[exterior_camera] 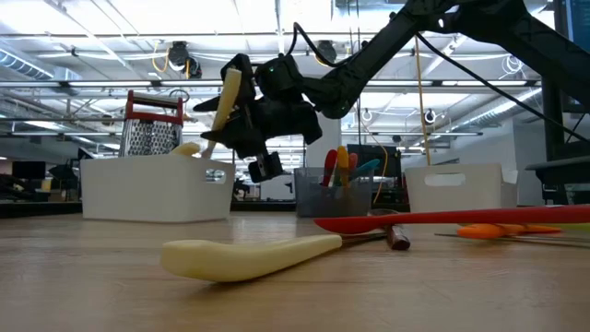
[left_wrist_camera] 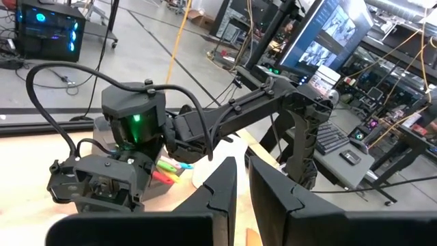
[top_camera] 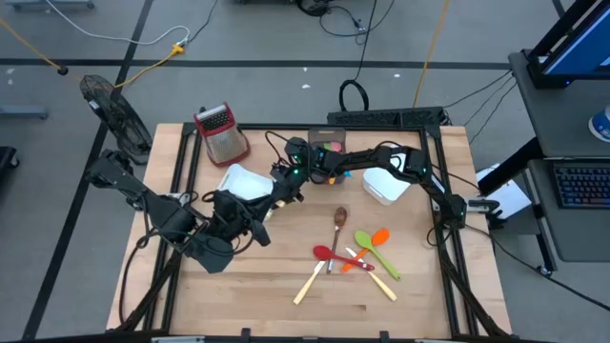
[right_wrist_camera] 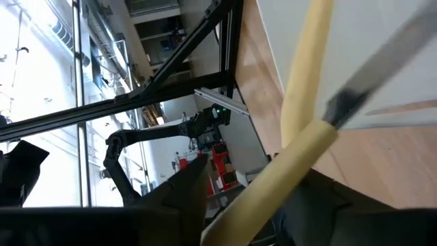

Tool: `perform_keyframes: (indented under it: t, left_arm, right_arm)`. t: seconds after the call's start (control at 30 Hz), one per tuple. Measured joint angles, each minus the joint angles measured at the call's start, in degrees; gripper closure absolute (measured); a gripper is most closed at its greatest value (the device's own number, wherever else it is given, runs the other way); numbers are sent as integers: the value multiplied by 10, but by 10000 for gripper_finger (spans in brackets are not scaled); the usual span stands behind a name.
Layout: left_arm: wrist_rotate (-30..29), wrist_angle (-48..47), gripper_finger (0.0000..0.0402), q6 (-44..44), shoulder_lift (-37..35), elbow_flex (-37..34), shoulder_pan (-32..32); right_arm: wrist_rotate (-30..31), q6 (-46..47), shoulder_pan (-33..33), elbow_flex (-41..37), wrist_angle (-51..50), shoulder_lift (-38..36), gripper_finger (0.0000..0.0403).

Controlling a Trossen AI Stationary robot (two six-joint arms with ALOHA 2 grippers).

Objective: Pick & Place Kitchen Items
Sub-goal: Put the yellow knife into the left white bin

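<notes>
Over the white plastic bin (top_camera: 243, 181) at the wooden bench's (top_camera: 257, 295) ten o'clock, the right gripper (top_camera: 286, 183) with fingers spread carries smooth cream-handled cutlery (exterior_camera: 221, 115) between them, while the left gripper (top_camera: 262, 224) waits slightly open.

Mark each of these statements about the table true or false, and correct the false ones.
1. The right gripper is over the white rectangular bin, with a cream-handled utensil between its fingers. True.
2. The brown wooden spoon lies inside the white bin. False: it lies on the wooden table.
3. The red-topped metal box grater lies flat among the utensils. False: it stands near the table's far left corner.
4. The left gripper is slightly open and empty. True.
5. An orange plastic spatula lies beside a green plastic spoon. True.
</notes>
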Motion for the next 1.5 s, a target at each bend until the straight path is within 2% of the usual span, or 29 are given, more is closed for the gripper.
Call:
perform_keyframes:
  t: [0.17, 0.33, 0.8, 0.9, 1.0, 1.23, 1.5]
  left_arm:
    - [0, 0, 360, 1, 0, 0, 0]
    - [0, 0, 360, 9, 0, 0, 0]
    - [0, 0, 360, 9, 0, 0, 0]
    - [0, 0, 360, 9, 0, 0, 0]
    - [0, 0, 360, 9, 0, 0, 0]
    - [23, -3, 360, 12, 0, 0, 0]
    - [47, -3, 360, 11, 0, 0, 0]
  right_arm:
    - [0, 0, 0, 0, 0, 0, 212]
    - [0, 0, 0, 0, 0, 0, 205]
    - [6, 0, 0, 0, 9, 0, 231]
    - [-6, 0, 0, 0, 9, 0, 231]
    - [-44, -21, 0, 0, 5, -5, 232]
    - [-64, -56, 7, -28, 6, -79, 255]
    - [-62, -133, 37, -155, 3, -202, 328]
